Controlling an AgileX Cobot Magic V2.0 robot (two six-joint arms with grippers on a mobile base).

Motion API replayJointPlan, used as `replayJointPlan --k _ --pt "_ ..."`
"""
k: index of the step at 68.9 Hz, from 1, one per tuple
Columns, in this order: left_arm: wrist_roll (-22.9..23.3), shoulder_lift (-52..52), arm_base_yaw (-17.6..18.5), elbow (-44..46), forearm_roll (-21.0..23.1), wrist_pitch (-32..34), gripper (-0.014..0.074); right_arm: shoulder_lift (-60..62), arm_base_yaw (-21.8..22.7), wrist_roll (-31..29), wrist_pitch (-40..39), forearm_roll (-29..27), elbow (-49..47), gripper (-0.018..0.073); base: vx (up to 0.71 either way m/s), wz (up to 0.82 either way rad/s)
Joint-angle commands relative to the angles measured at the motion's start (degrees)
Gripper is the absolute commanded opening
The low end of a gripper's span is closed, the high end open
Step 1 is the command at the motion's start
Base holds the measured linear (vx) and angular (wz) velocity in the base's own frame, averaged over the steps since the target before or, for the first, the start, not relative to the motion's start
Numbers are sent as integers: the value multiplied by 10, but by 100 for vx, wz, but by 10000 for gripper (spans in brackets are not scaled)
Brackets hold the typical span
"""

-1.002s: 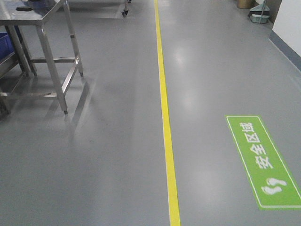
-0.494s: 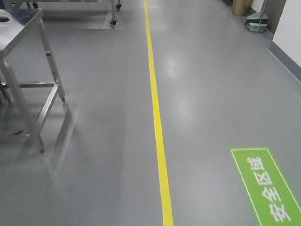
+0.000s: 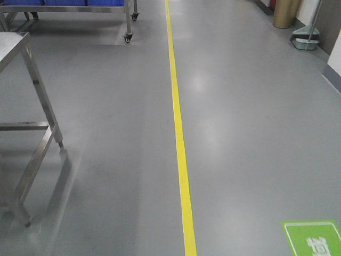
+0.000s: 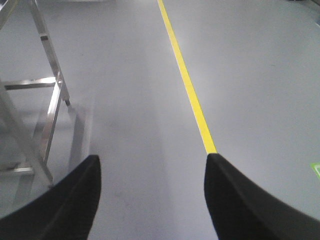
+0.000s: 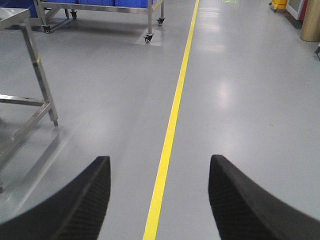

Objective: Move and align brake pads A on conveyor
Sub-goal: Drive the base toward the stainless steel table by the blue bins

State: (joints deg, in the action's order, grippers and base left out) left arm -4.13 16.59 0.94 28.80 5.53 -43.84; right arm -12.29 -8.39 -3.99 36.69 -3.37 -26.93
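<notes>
The brake pads A and the conveyor are out of view in every frame. My left gripper (image 4: 152, 162) is open above bare grey floor, its two black fingers wide apart with nothing between them. My right gripper (image 5: 159, 164) is open too, empty, with the yellow floor line (image 5: 172, 117) running between its fingers. Neither gripper shows in the front view.
A steel table frame (image 3: 32, 133) stands at the left, its legs (image 4: 47, 95) close to the left gripper. A wheeled rack with blue bins (image 3: 106, 6) is far ahead. A yellow line (image 3: 178, 138) runs along the floor, a green floor sign (image 3: 314, 240) lies bottom right, and a bin and dustpan (image 3: 298, 26) sit far right.
The base has rolled forward along the yellow line: the steel table slid left and toward the bottom edge, the green floor sign dropped nearly out of frame, and the wheeled rack came further into view.
</notes>
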Motion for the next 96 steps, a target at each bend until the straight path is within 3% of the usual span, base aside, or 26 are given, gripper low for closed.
replayJointPlan --k 1,96 --pt "2 6 2 12 6 38 425 -6 3 -4 -41 3 -14 414 74 3" --pt "2 6 2 12 6 38 425 -6 3 -4 -42 3 -14 414 64 4"
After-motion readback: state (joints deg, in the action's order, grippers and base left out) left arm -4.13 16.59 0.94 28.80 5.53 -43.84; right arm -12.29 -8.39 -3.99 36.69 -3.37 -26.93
